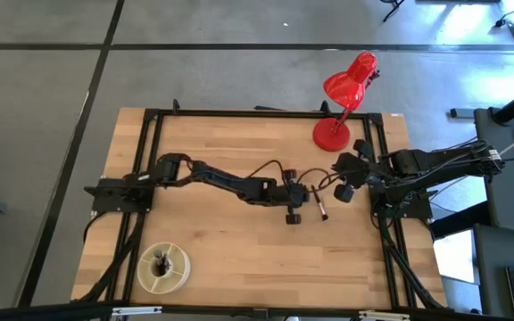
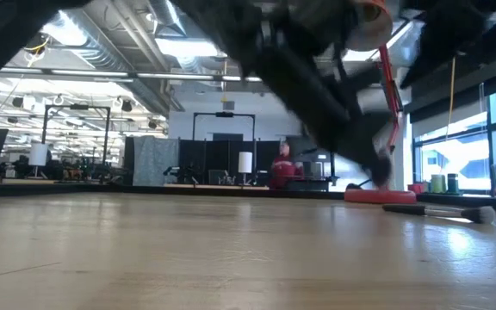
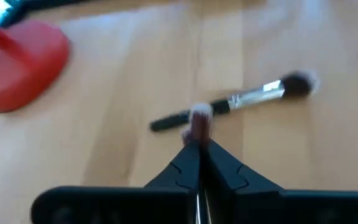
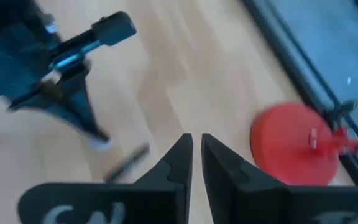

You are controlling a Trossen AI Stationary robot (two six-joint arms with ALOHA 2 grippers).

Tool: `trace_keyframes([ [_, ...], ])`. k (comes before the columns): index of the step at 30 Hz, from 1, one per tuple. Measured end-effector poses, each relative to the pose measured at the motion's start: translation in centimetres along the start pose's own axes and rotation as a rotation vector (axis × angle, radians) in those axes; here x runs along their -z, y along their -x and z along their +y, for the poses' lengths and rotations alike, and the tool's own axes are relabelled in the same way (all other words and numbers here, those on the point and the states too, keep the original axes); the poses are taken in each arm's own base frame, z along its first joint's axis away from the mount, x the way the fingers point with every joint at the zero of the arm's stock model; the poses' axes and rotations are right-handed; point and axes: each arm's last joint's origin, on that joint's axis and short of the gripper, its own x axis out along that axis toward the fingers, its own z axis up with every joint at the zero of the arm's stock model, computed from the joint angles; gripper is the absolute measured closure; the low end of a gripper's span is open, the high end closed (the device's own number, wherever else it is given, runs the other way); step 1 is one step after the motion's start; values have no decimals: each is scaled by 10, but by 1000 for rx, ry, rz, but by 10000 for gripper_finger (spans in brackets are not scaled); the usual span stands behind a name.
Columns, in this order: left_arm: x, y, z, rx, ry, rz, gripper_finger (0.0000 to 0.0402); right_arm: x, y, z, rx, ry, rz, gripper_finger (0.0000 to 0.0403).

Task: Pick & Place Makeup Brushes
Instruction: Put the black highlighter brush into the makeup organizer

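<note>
Lying on the bare wood near the table's middle, just in front of the left gripper (image 1: 294,198), is one makeup brush (image 3: 238,101): a thin dark handle, a silvery ferrule and a soft rounded bristle head. In the left wrist view the left gripper's fingers are pressed together around something small and pale pinkish at their tips; it could be the end of another brush, but I cannot tell what it is. The right gripper (image 4: 196,157) hangs near the red lamp (image 1: 342,102) at the table's right, fingers only slightly parted and holding nothing. A round holder (image 1: 163,267) with a dark brush standing in it sits at the table's front left, well apart from both arms. I judge the brush to be very light, stiff along the handle and smooth enough to roll or slip on the wood (image 1: 239,250). The bristles are soft and would deform, so the best hold is probably across the handle close to the ferrule, fingers square to its length
</note>
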Motion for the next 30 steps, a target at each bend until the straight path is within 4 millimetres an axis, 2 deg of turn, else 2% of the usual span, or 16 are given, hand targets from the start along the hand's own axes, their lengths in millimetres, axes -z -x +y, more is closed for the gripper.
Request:
trace_keyframes([
  [4,-26,49,17,5,126,-17,395,-10,-4,4,19,-69,-138,366],
  [8,-27,95,28,-4,256,-87,395,-15,-13,15,-87,-98,-260,363],
  [10,-16,115,32,-13,337,-137,396,-15,-17,20,-187,-88,-288,354],
  [15,30,152,37,-43,549,-327,395,-18,-25,26,-374,-133,-422,306],
  [18,58,172,38,-51,653,-463,396,-19,-34,30,-452,-226,-555,270],
  [21,78,188,40,-48,715,-573,396,-17,-52,34,-497,-369,-660,244],
  [25,92,204,42,-56,759,-668,395,-20,-80,43,-522,-429,-696,228],
  [30,93,214,40,-10,759,-732,394,-39,-111,66,-608,-414,-730,226],
])
